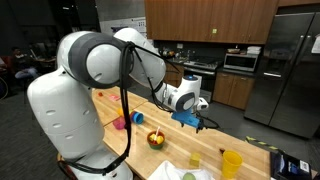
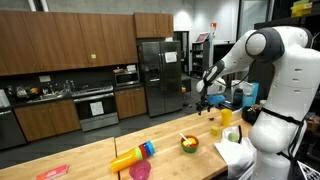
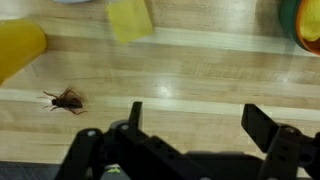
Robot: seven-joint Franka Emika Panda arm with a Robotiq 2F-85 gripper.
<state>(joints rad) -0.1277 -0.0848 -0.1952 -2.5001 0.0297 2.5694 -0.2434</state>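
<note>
Tool is held released above the wooden bench, jaws wide, nothing grasped. A small brown cockroach-like toy is seen lying on the bench, apart from the tool, toward the left of the wrist view; its long axis runs roughly left to right.

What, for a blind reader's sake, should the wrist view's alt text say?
The open gripper hovers over a wooden table, near a small brown cockroach figure. A yellow object, a yellow block and a bowl sit along the picture's top edge.
</note>
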